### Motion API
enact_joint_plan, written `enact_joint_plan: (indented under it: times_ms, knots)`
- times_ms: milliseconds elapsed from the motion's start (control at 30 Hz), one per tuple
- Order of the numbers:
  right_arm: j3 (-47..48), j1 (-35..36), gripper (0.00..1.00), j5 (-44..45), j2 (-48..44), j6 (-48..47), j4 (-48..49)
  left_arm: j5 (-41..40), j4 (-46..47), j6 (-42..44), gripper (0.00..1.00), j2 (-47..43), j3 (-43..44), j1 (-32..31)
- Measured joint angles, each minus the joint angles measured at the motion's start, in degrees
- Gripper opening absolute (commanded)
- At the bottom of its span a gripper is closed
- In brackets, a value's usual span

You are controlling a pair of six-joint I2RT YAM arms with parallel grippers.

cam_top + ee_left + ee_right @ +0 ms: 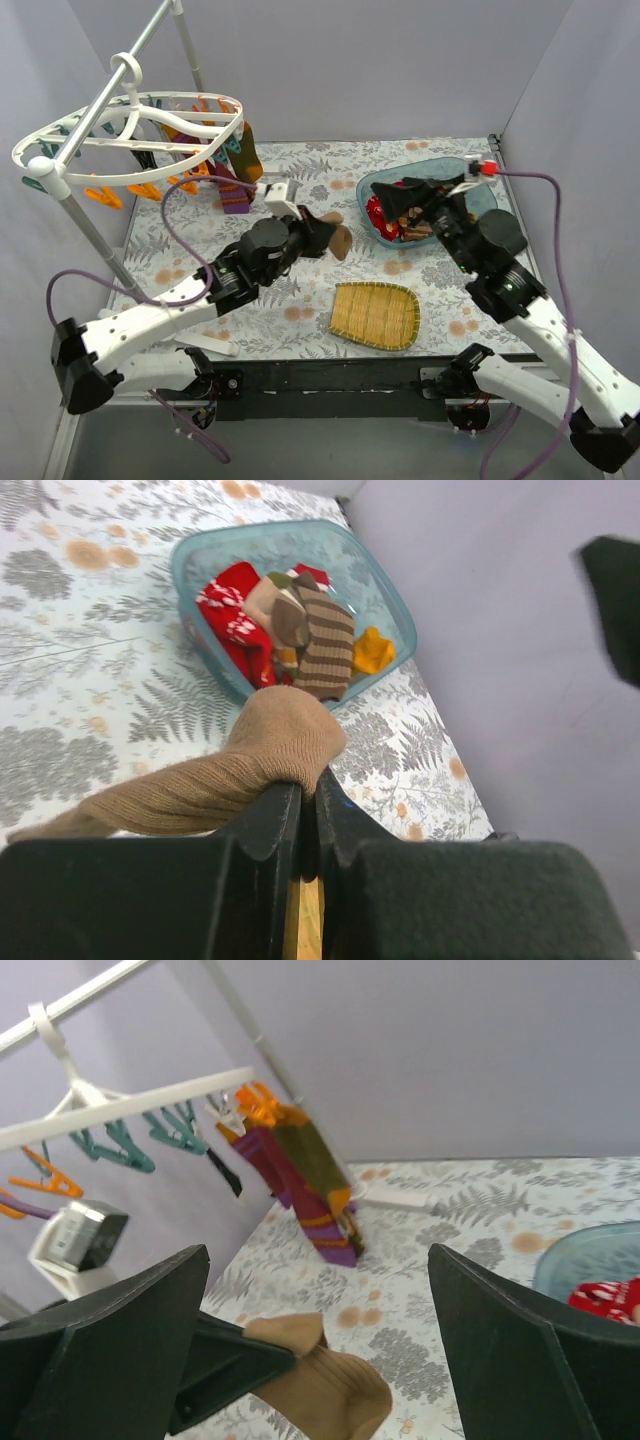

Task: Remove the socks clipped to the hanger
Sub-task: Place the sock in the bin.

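in left tool [308, 796], tan sock [268, 748]

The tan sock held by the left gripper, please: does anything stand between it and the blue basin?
Nothing visible lies between the tan sock and the blue basin. In the top view, though, the open right gripper overlaps the basin and may crowd the drop.

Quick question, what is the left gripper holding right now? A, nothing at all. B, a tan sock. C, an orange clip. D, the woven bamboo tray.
B: in the left wrist view the left gripper is shut on a tan sock that bulges out above its fingers.
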Motion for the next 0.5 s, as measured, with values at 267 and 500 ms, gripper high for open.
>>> enact_joint_plan:
  times_ms: [267,500]
  knots:
    - [0.33,-0.09,0.99,15.17,-20.2,-0.9,-15.85,3.52,12.0,3.58,0.0,24.57,12.81,-4.55]
    - [4.2,-0.09,0.99,19.3,-24.85,-1.01,-25.11,8.15,16.63,7.06,0.0,45.99,30.62,-4.63]
